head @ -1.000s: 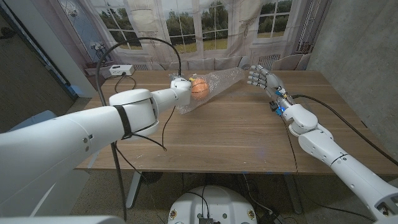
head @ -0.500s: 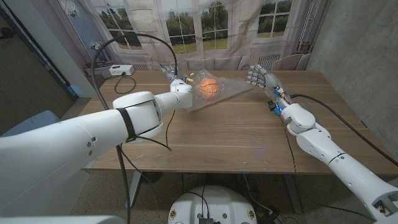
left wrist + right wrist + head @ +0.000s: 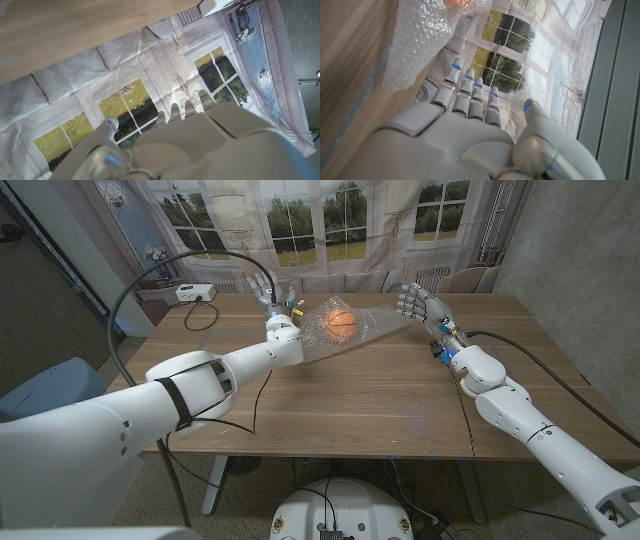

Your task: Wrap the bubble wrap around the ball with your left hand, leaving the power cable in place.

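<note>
- We see a wooden table [image 3: 380, 395] set before a backdrop [image 3: 330, 225] printed with windows and trees; a grey wall stands on the robot's right.
- Toward the far side of the table lies a sheet of bubble wrap [image 3: 345, 333], crumpled and draped over an orange ball [image 3: 341, 322], which shows through the clear plastic.
- The left hand [image 3: 274, 298] is raised just beside the wrap's left edge, its fingers spread and pointing up toward the backdrop. We see nothing held in it; whether it touches the wrap we cannot tell.
- From the left wrist view, the left hand's [image 3: 185, 135] fingertips reach toward the printed windows with nothing between them.
- The right hand [image 3: 420, 305] stands at the wrap's right end, fingers apart and extended, holding nothing.
- In the right wrist view the right hand's [image 3: 470, 110] fingers lie straight and side by side, just beside the bubble wrap [image 3: 422, 35], with a bit of the orange ball [image 3: 462, 2] at the frame's edge.
- A white box [image 3: 190, 292] sits at the table's far left corner, with a black power cable [image 3: 205, 315] looping beside it on the tabletop.
</note>
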